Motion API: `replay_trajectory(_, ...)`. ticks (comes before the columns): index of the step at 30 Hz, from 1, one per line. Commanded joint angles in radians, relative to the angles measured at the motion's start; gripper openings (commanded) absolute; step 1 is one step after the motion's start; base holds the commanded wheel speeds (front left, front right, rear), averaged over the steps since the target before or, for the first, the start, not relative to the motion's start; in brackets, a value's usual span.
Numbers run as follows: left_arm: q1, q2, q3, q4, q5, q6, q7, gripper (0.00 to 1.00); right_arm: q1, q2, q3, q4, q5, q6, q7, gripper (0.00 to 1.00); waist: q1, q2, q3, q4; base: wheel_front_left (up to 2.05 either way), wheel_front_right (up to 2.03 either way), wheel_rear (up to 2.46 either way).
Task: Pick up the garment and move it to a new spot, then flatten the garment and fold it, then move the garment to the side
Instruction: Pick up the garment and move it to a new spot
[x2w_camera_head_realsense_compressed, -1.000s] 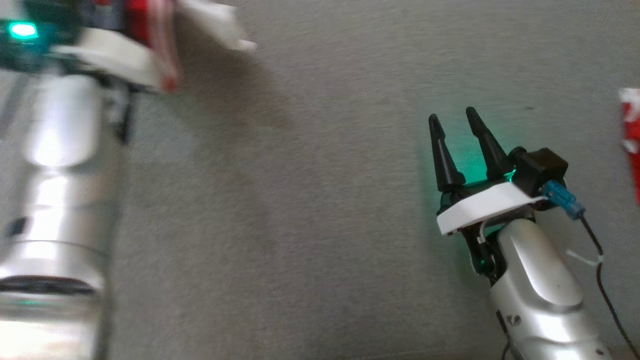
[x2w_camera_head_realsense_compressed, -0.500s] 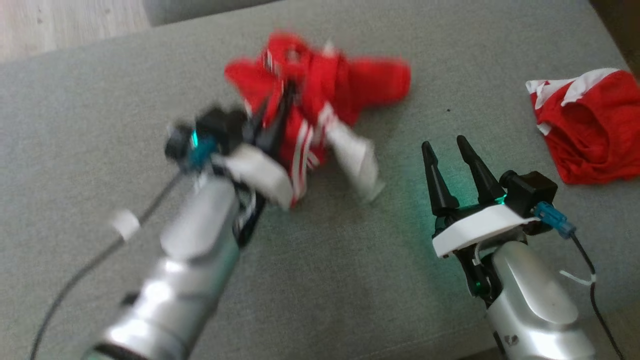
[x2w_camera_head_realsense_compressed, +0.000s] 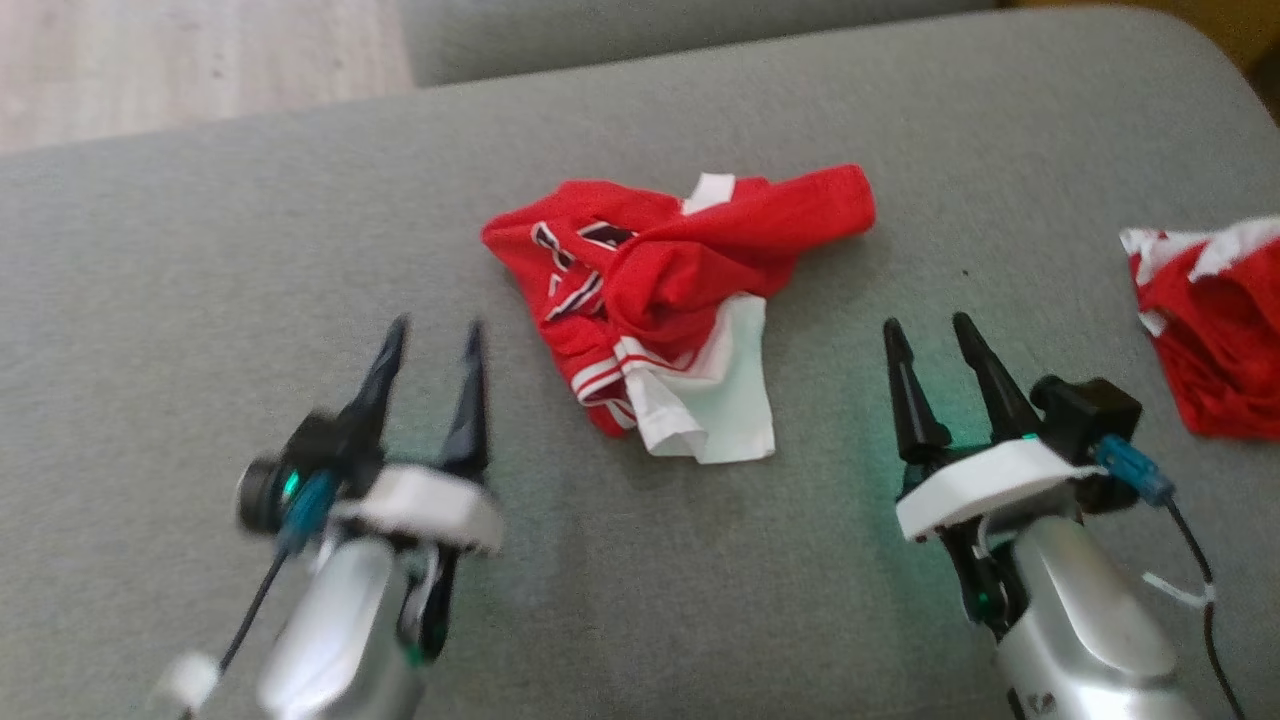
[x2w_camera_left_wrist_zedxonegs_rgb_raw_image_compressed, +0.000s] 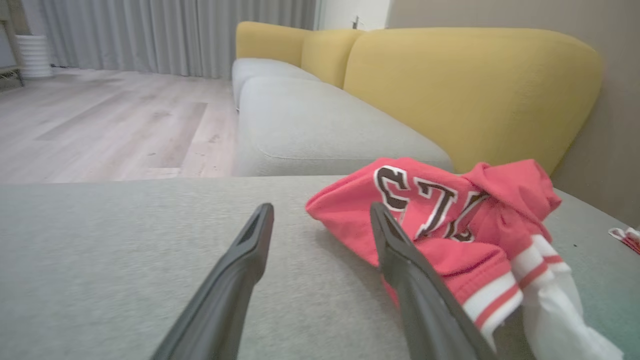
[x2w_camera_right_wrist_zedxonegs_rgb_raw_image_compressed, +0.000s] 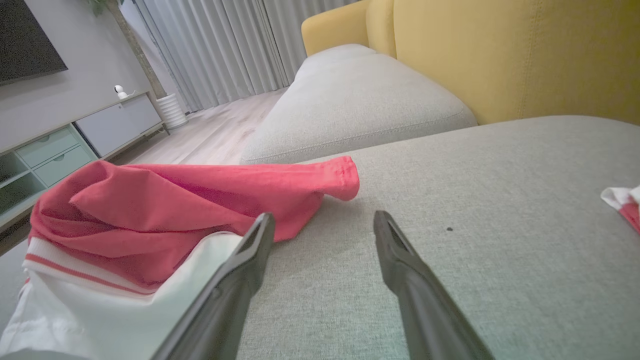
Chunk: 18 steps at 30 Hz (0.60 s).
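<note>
Garment, red-and-white, lies bunched on the grey cushion between left gripper and right gripper, both splayed and empty. Soft and limp, it likely wants pinching at a hem corner.

The grey sofa seat carries a crumpled red-and-white jersey near its middle, with one white sleeve spilling toward the near side. Well apart from it, at the seat's right end, lies a second red-and-white garment, also bunched up.
</note>
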Motion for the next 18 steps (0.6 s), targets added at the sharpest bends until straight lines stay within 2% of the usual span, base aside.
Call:
replay_trajectory(1, 0.018, 0.017, 0.057, -0.048, 0.024, 0.008, -0.010, 1.00, 0.017, 0.007, 0.008, -0.019, -0.011, -0.001, -0.004, 1.00, 0.0001, 0.0000, -0.035, 0.031, 0.00, 0.00, 0.00)
replay_trajectory(4, 0.106, 0.016, 0.119, -0.085, 0.064, -0.004, -0.010, 1.00, 0.039, 0.007, -0.019, -0.002, -0.023, -0.001, -0.004, 1.00, 0.0001, 0.0000, -0.068, 0.052, 0.00, 0.00, 0.00)
replay_trajectory(7, 0.181, 0.009, 0.160, -0.124, 0.101, -0.037, -0.010, 1.00, 0.066, 0.007, -0.044, 0.014, -0.033, -0.001, -0.004, 1.00, 0.0001, 0.0000, -0.099, 0.067, 0.00, 0.00, 0.00)
replay_trajectory(18, 0.338, -0.018, 0.222, -0.162, 0.159, -0.077, -0.010, 1.00, 0.132, 0.007, -0.057, 0.053, -0.043, -0.001, -0.004, 1.00, 0.0001, 0.0000, -0.133, 0.081, 0.00, 0.00, 0.00)
